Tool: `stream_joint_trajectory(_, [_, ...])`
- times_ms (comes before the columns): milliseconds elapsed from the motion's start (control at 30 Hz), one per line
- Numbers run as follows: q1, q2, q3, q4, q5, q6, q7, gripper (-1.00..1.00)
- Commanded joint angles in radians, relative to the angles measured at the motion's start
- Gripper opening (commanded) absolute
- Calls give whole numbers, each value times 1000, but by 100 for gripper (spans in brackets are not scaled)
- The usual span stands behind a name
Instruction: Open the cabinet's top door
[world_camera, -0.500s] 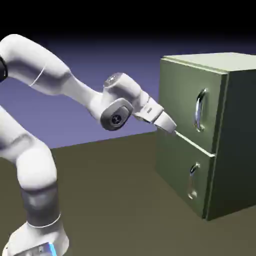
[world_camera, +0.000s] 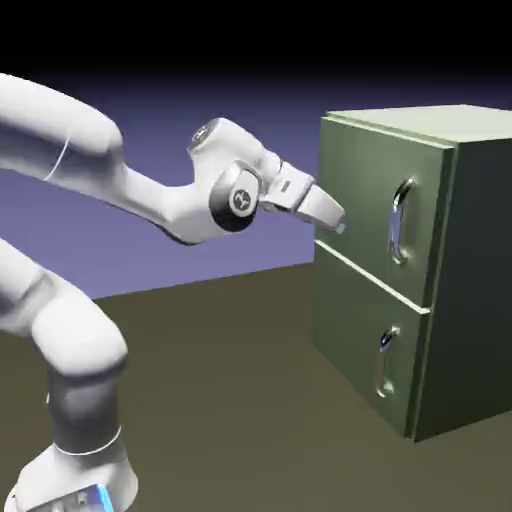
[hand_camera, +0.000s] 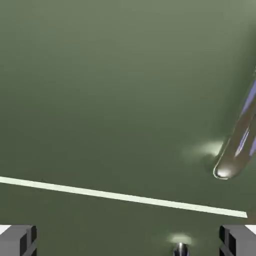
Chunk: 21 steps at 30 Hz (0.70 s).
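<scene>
top door closed, upper front of cabinet, above pale gap. its long curved handle stands toward exterior view's right, no contact yet. fingers spread apart, nothing between them, in front of door on exterior view's left of handle. step in hand looks like approach; next move likely calls for shift across to handle, bracketing it before closing, then pull.

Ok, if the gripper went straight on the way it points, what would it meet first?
Probably the top door, its flat panel rather than its handle; depth is unclear.
</scene>
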Motion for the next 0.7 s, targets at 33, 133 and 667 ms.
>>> stream_joint_trajectory(33, [32,-17,-36,8,-87,-12,59,100])
stream_joint_trajectory(133, [80,-42,-89,20,-218,-29,148,100])
stream_joint_trajectory(667, [338,-177,-373,86,-914,-123,621,100])
